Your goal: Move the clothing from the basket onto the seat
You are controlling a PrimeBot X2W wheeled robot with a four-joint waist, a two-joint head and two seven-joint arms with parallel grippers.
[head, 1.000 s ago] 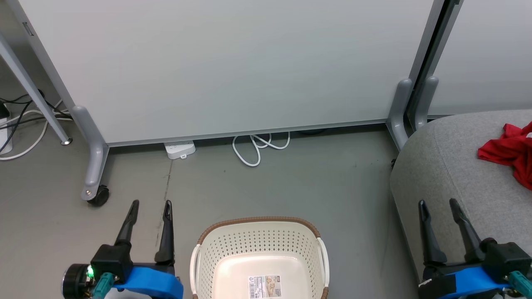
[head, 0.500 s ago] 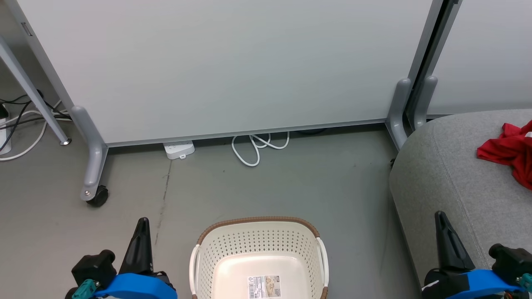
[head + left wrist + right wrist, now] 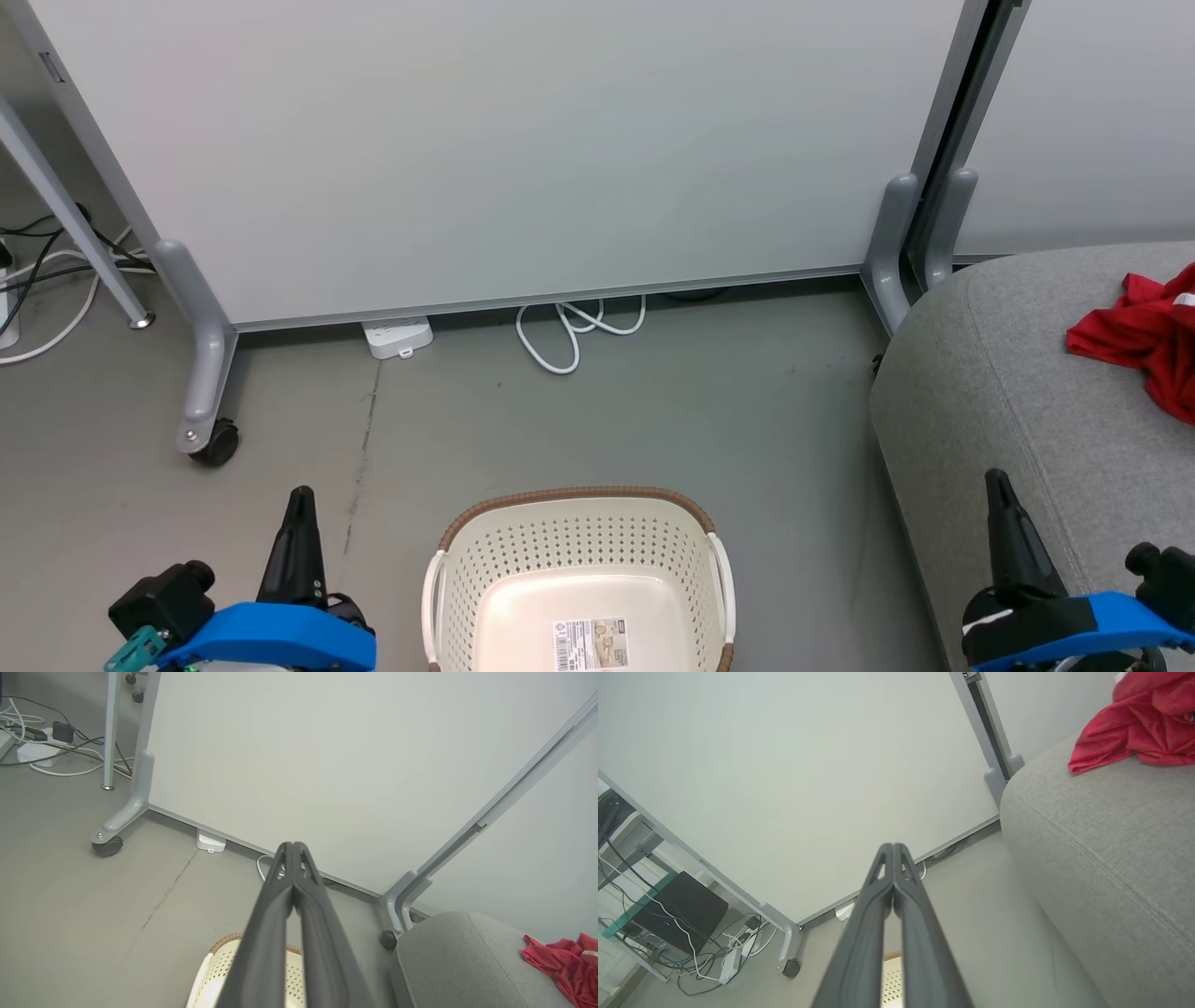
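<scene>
Red clothing (image 3: 1141, 334) lies bunched on the grey seat (image 3: 1008, 392) at far right, well apart from the cream basket (image 3: 579, 543) (paper label (image 3: 590, 644) on its floor). The left hand (image 3: 301, 497) and right hand (image 3: 999, 482) flank the basket, each with its fingers pressed together.

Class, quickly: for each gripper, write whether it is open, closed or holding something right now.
Left gripper: closed, holding nothing.
Right gripper: closed, holding nothing.
</scene>
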